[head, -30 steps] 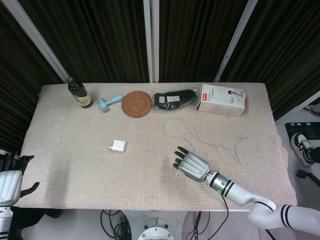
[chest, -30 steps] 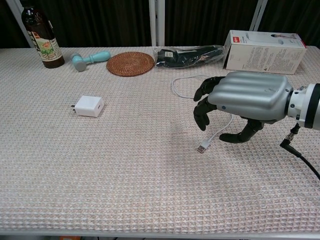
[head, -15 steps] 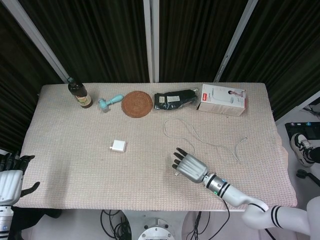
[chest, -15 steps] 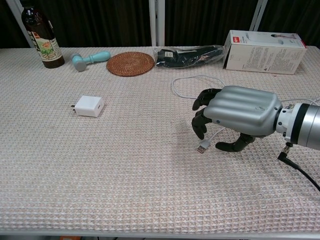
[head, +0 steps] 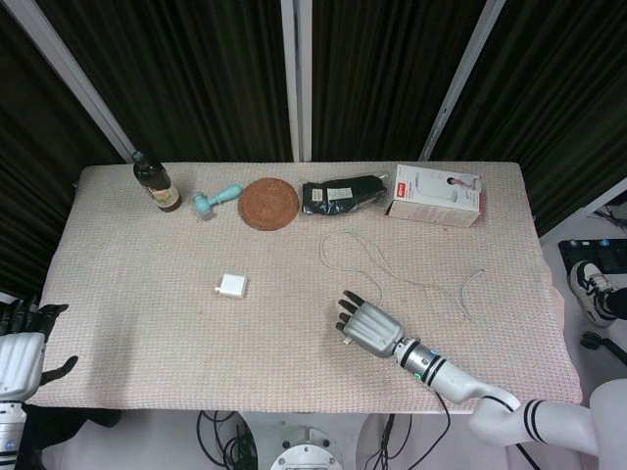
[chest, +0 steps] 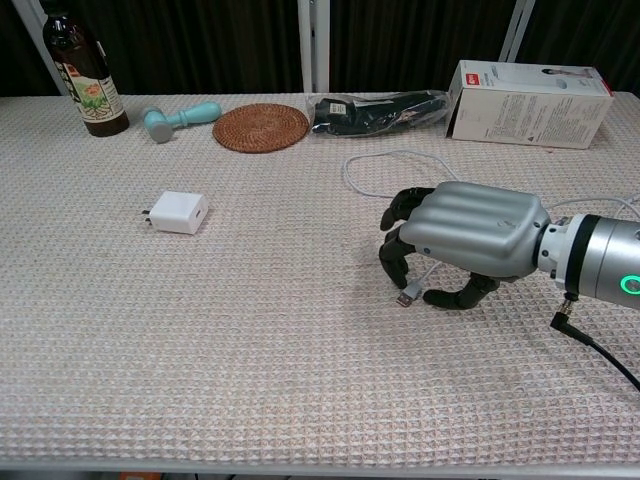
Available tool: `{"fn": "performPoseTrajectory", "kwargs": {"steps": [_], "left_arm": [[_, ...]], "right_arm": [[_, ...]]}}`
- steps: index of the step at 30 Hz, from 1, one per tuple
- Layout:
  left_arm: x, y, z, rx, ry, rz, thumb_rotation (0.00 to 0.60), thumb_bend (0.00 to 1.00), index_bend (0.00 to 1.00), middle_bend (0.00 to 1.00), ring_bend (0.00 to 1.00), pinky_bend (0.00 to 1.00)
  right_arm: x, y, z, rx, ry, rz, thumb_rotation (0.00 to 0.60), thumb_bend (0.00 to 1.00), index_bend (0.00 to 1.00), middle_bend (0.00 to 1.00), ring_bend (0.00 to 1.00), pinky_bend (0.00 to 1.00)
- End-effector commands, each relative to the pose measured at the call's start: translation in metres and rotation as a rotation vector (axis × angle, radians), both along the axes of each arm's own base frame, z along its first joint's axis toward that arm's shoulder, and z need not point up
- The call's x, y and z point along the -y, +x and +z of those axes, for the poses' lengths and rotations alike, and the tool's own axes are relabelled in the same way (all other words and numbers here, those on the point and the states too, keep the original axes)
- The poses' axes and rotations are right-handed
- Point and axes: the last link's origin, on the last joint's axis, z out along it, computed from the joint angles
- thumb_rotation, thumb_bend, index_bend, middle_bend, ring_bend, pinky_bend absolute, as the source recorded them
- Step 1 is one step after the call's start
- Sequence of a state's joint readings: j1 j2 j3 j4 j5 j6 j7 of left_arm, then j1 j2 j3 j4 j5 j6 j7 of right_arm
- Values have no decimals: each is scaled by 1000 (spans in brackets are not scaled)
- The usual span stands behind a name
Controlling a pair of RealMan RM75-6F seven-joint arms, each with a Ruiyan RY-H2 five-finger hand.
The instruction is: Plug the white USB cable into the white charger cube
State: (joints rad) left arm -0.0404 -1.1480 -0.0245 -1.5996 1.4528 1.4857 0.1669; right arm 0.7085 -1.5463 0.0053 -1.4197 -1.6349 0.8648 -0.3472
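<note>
- Black pleated curtains (head: 196,69) behind, hanging in folds across the whole back.
- Pale metal frame bars (head: 297,78) in front of them: one upright at centre, others slanting at left and right.
- Table (head: 137,323) covered in a beige waffle-weave cloth, spread to every edge.
- Even, soft lighting, faint shadows only.
- Dark cables (head: 220,436) hanging below the front edge.
- At far right, on the floor, possibly a black-and-white shoe (head: 594,291).
</note>
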Motion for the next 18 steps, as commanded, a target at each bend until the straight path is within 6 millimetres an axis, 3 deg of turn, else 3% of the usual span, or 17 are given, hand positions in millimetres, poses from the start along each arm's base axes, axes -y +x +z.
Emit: {"fn": "performPoseTrajectory", "kwargs": {"steps": [1,18], "left_arm": [[0,0,0,1,0,1,600,138,204,197,33,0],[0,-4,0,1,-4,12,600,138,205,196,33,0]], "right_arm": [[0,0,0,3,0,-4,600,309,477,392,162,112],[1,0,-6,3,2,-11,600,327,525,407,181,110]]}}
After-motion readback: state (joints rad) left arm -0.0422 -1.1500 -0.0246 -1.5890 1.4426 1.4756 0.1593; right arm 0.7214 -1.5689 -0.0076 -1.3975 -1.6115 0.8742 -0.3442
